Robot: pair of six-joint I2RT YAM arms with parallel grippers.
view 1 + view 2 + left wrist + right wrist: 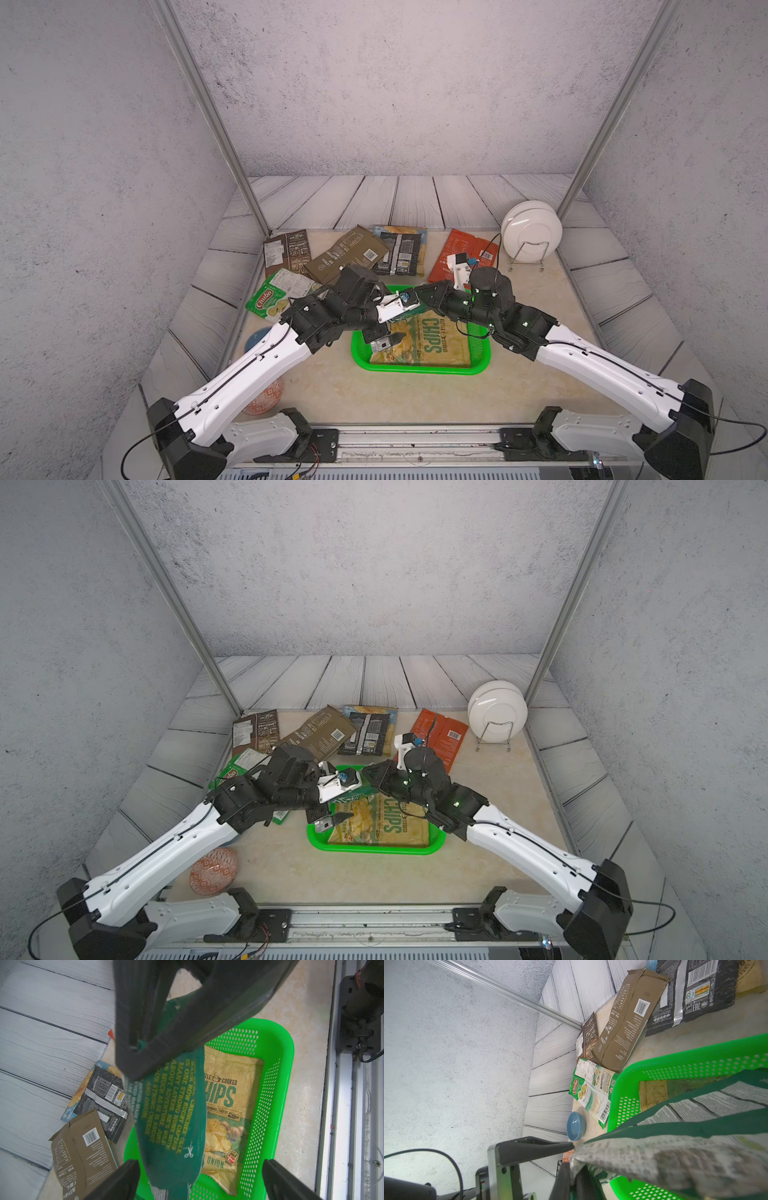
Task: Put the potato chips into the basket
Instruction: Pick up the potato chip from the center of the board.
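The green basket (pixel 415 369) (pixel 286 1059) sits mid-table and holds a cream potato chips bag (pixel 440 345) (pixel 228 1105) lying flat. My right gripper (pixel 417 301) (pixel 571 1176) is shut on the top edge of a dark green chips bag (pixel 353 799) (pixel 172 1115), which hangs over the basket's left part. My left gripper (pixel 384 338) (pixel 199 1180) is open just above the basket's left side. The bag's lower end hangs between its fingers, with gaps on both sides. More chips bags lie behind: brown (pixel 286 253), olive (pixel 349 253), black (pixel 399 253), red (pixel 461 253), light green (pixel 274 299).
White plates stand in a wire rack (pixel 530 228) at the back right. A blue bowl (pixel 576 1126) lies left of the basket, partly under my left arm. An orange-red patterned round object (pixel 212 870) is at the front left. Walls and metal posts close in both sides.
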